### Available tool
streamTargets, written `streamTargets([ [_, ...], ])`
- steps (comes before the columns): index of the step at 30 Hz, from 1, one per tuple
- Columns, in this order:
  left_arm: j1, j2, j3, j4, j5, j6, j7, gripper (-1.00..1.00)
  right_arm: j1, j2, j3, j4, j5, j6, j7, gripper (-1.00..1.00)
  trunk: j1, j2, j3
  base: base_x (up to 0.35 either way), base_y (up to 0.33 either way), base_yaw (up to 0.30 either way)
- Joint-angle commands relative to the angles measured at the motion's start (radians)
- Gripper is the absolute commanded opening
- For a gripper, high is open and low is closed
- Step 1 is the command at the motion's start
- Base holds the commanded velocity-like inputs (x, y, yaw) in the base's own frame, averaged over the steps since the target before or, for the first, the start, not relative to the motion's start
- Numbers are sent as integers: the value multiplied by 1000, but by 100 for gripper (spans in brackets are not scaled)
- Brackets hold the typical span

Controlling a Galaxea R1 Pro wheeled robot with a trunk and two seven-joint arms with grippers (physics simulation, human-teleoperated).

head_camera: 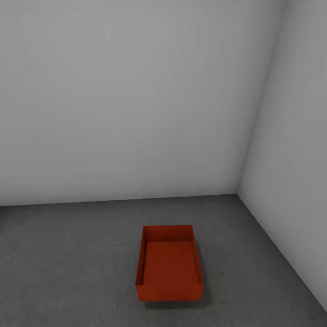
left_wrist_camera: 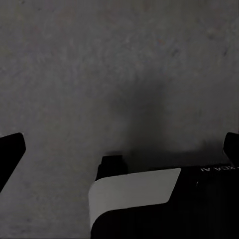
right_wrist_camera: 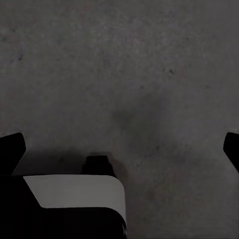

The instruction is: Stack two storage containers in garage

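Both grippers (left_wrist_camera: 119,149) (right_wrist_camera: 119,149) wide open, empty, over floor (head_camera: 68,261); container (head_camera: 169,264) nr wall corner.

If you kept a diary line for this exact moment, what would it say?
place: garage corner | storage container: one, upright, empty, on floor | left fingers: apart, nothing held | right fingers: apart, nothing held | stack: not yet

Plain white walls (head_camera: 132,89), room corner, seemingly concrete grey floor (head_camera: 68,261)
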Motion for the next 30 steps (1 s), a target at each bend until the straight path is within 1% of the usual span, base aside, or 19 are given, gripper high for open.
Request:
streamTargets([
  [1, 0, 6, -7, 17, 7, -2, 3, 100, 2, 2, 9, 3, -9, -5, 0, 100, 0, -1, -1, 0, 0, 0],
  [2, 0, 17, -7, 36, 23, -9, 2, 100, 5, 2, 10, 3, -8, -2, 0, 100, 0, -1, -1, 0, 0, 0],
  [3, 0, 20, -7, 41, 28, -10, 2, 100, 5, 2, 10, 3, -8, -1, 0, 100, 0, -1, -1, 0, 0, 0],
  [5, 0, 31, -8, 56, 50, -14, 2, 100, 6, 2, 10, 4, -7, 6, 0, 100, 0, -1, -1, 0, 0, 0],
  [8, 0, 38, -10, 85, 68, -16, 1, 100, 10, 4, 10, 5, -5, 33, 1, 100, 0, -1, -1, 0, 0, 0],
  [9, 0, 38, -10, 90, 69, -16, 1, 100, 10, 4, 10, 5, -5, 41, 1, 100, 0, -1, -1, 0, 0, 0],
  [11, 0, 39, -11, 109, 74, -16, 1, 100, 14, 5, 9, 5, -6, 83, 2, 100, 0, -1, -1, 0, 0, 0],
  [14, 0, 37, -11, 136, 76, -17, 1, 100, 38, 8, 10, 5, -6, 103, 2, 100, 0, -1, -1, 0, 0, 0],
  [17, 1, 36, -10, 158, 78, -27, 1, 100, 74, 10, 9, 5, -8, 101, 2, 100, 0, -1, -1, 0, 0, 0],
  [19, 2, 33, -10, 166, 80, -49, 1, 100, 89, 15, 9, 5, -10, 95, 5, 100, 0, -1, -1, 0, 0, 0],
  [20, 5, 30, -10, 168, 81, -62, 1, 100, 96, 21, 9, 5, -10, 88, 7, 100, 0, -1, -1, 0, 0, 0],
  [21, 9, 28, -9, 169, 82, -77, 0, 100, 100, 29, 9, 5, -10, 79, 10, 100, 0, -1, -1, 0, 0, 0],
  [25, 39, 20, -9, 171, 81, -124, 0, 100, 110, 46, 9, 5, -10, 61, 16, 100, 0, -1, -1, 0, 0, 0],
  [27, 47, 19, -9, 171, 83, -145, 0, 100, 112, 48, 9, 5, -10, 58, 17, 100, 0, -1, -1, 0, 0, 0],
  [30, 50, 19, -9, 171, 85, -156, 0, 100, 113, 48, 9, 5, -11, 56, 18, 100, 0, -1, -1, 0, 0, 0],
])
